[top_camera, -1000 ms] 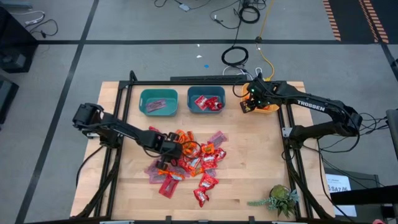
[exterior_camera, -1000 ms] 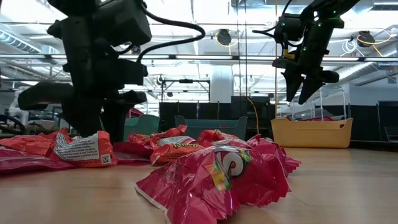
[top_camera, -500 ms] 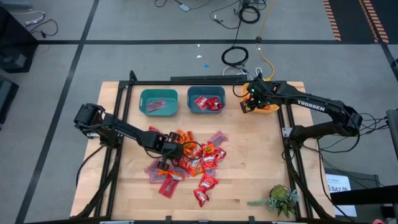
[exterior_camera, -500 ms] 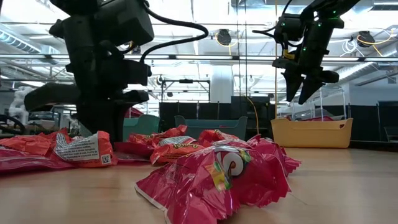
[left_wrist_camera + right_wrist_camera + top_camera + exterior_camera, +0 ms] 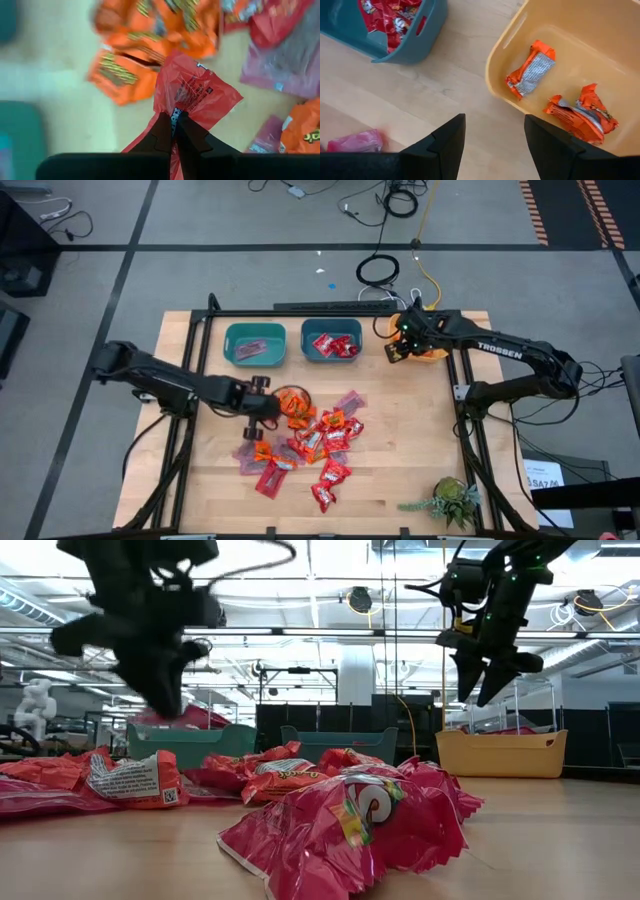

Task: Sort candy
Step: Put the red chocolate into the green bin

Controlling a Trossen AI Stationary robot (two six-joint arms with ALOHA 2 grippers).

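Overhead, the left gripper (image 5: 262, 397) hangs beside the candy (image 5: 310, 438) heap. Level with the table, the right gripper (image 5: 483, 678) hangs spread above the yellow bin (image 5: 500, 752). Left wrist: fingers pinch a red packet (image 5: 192, 97). Right wrist: orange sweets (image 5: 531, 69) lie ahead of the parted fingers.

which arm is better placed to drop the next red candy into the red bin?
Left. Its pincer is already shut on a red candy, lifted beside the candy heap. The right pincer hangs open and empty by the yellow bin.
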